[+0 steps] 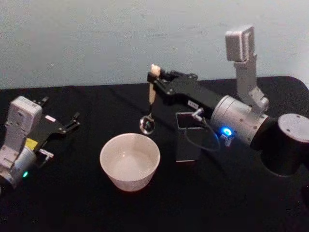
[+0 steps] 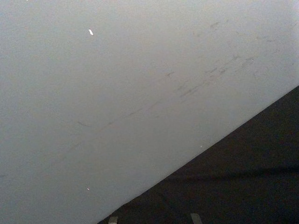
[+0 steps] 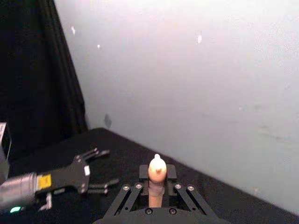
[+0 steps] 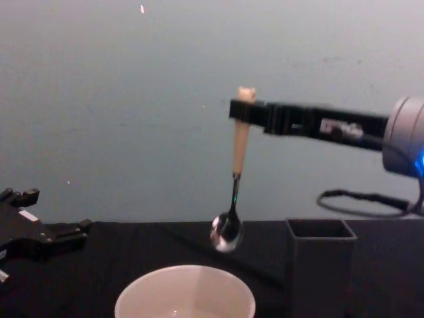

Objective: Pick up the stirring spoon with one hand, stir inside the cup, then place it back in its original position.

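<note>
Black worktop (image 1: 217,203), pale wall (image 1: 96,38). Head view: right tool (image 1: 155,79) pinches the stirring spoon (image 1: 151,94) high on its handle, bowl at one o'clock of the cup (image 1: 120,179); left tool (image 1: 60,110) lies spread at nine. Chest view: spoon hangs near-upright, clear of the rim. It looks light, stiff and probably slick, so the handle suits gripping.

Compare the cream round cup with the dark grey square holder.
The wide cream-white round cup is pale with a curved wall; the dark grey square-sided box holder is dark with flat walls. The cup is broader, the holder narrower. Both stand upright, open-topped, on the black table.
</note>
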Robot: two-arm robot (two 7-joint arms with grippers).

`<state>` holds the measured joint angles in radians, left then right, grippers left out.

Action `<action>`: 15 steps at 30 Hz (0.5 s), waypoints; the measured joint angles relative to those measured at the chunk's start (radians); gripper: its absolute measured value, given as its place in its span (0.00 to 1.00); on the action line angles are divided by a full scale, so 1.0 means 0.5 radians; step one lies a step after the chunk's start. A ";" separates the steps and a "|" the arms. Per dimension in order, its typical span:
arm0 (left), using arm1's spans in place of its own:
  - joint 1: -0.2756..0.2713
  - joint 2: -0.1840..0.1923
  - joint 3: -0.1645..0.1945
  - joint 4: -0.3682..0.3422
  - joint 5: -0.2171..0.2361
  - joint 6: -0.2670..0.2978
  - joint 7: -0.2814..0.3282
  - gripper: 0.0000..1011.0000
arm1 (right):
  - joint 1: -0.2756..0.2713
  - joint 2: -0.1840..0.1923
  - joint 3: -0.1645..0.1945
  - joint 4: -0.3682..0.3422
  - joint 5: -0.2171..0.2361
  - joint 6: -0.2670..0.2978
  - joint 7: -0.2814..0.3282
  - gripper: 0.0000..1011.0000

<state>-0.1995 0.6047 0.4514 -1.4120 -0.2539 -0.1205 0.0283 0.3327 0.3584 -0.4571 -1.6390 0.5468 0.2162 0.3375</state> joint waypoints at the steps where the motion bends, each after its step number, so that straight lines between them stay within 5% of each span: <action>1: 0.000 0.000 0.000 0.000 0.000 0.000 0.000 0.99 | 0.001 -0.001 0.006 -0.005 0.002 0.000 -0.006 0.21; 15: 0.000 0.000 0.000 0.000 0.000 0.000 0.000 0.99 | -0.014 0.039 0.178 -0.120 0.128 0.021 -0.104 0.21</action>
<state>-0.1995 0.6047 0.4514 -1.4119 -0.2539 -0.1205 0.0283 0.3254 0.3780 -0.3681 -1.6991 0.6108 0.2266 0.2854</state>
